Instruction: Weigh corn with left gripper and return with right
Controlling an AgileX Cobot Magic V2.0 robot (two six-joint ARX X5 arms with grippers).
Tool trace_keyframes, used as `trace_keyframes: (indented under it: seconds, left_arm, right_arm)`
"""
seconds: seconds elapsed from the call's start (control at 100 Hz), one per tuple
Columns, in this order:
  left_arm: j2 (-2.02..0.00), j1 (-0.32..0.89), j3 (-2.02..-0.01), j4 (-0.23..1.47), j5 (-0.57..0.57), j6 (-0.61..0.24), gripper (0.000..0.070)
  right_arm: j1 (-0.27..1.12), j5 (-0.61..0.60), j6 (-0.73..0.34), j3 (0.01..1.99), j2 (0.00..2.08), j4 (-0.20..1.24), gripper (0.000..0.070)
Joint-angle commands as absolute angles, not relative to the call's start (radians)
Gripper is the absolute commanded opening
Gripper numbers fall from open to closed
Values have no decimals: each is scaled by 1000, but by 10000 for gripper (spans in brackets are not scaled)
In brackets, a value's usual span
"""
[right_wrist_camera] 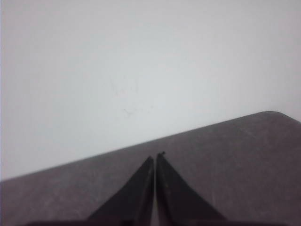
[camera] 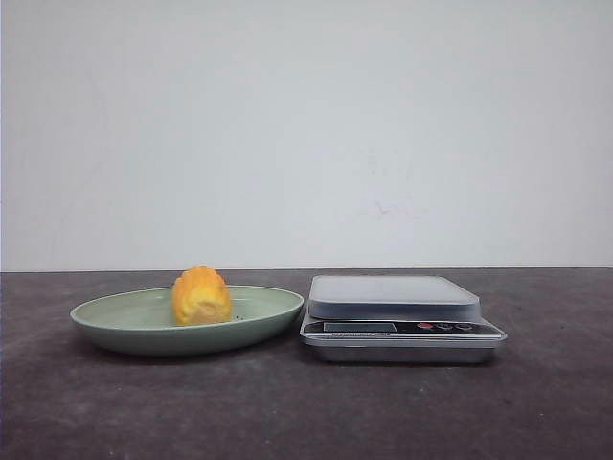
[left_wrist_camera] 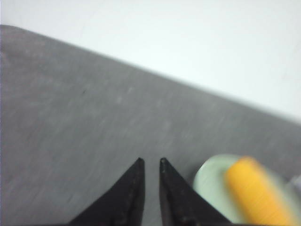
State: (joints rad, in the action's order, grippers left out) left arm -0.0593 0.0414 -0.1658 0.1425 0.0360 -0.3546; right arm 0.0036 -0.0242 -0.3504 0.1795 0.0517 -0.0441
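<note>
Corn (camera: 201, 296): short stubby cob, orange-yellow w/ bumpy kernels, paler cut end facing the front camera. Lies on its side in a shallow green plate (camera: 115, 311), approx. centre of the dish, a bit toward 3 o'clock. Plate sits on the dark surface (camera: 287, 412), just beside a silver scale (camera: 395, 297) at its 3 o'clock; rim and scale look near-touching, can't tell for sure. Corn not on the scale. Left wrist view: blurred orange cob (left_wrist_camera: 257, 193) on pale green plate (left_wrist_camera: 209, 181), no contact w/ anything but the plate.
</note>
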Motion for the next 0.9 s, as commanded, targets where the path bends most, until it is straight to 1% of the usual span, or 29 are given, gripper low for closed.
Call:
trace_keyframes:
  seconds: [0.0, 0.1, 0.18, 0.21, 0.23, 0.26, 0.27, 0.29, 0.3, 0.31, 0.34, 0.35, 0.36, 0.38, 0.4, 0.43, 0.55, 0.67, 0.71, 0.76, 0.8, 0.89]
  left_arm:
    - [-111, 41, -289, 120, 27, -410, 11]
    - [-248, 41, -462, 152, -9, -407, 11]
    - [-369, 41, -600, 203, -60, -379, 12]
    - [-411, 41, -646, 218, -85, -368, 44]
    - [-436, 41, -672, 224, -103, -367, 87]
    - [-472, 41, -712, 234, -132, -368, 192]
    - [-484, 41, -724, 238, -141, -368, 234]
    - [-506, 41, -747, 243, -161, -369, 324]
    - [-517, 41, -757, 245, -170, -369, 365]
    - [-528, 41, -768, 248, -181, -368, 406]
    - [-559, 41, -799, 256, -210, -366, 512]
    - [-568, 41, -807, 259, -217, -365, 533]
    - [-578, 41, -817, 264, -224, -363, 554]
    - [-596, 41, -834, 274, -237, -358, 574]
    - [-612, 41, -851, 287, -250, -355, 573]
    - [-635, 41, -875, 310, -270, -351, 573]
    - [-719, 50, -948, 405, -334, -338, 573]
    - [-779, 98, -961, 443, -340, -304, 573]
    - [-797, 120, -961, 450, -338, -292, 573]
    - [-823, 149, -961, 453, -331, -284, 573]
    - [-844, 173, -961, 450, -311, -278, 573]
    - [-907, 232, -961, 425, -263, -268, 573]
  right_arm:
    - [2, -22, -383, 270, 96, 2, 0]
    - [2, -37, -377, 396, 208, 91, 0]
    - [2, -99, -350, 489, 297, 123, 3]
    - [2, -115, -340, 516, 320, 131, 19]
    - [2, -122, -335, 535, 335, 139, 44]
    - [2, -133, -330, 565, 356, 154, 116]
    - [2, -134, -329, 574, 363, 158, 145]
    - [2, -138, -329, 596, 379, 167, 226]
    - [2, -139, -329, 601, 383, 168, 244]
    - [2, -143, -329, 609, 389, 172, 277]
    - [2, -163, -327, 635, 408, 186, 382]
    - [2, -173, -323, 646, 416, 192, 428]
    - [2, -179, -321, 654, 422, 196, 454]
    - [2, -188, -318, 665, 429, 201, 485]
    - [2, -198, -315, 679, 439, 208, 514]
    - [2, -214, -314, 699, 455, 220, 532]
    - [4, -269, -299, 778, 511, 290, 534]
    - [8, -323, -274, 846, 550, 369, 546]
    - [11, -325, -264, 865, 559, 389, 576]
    - [16, -326, -255, 886, 566, 407, 636]
    - [21, -342, -255, 902, 574, 410, 700]
    - [30, -399, -255, 928, 574, 413, 700]
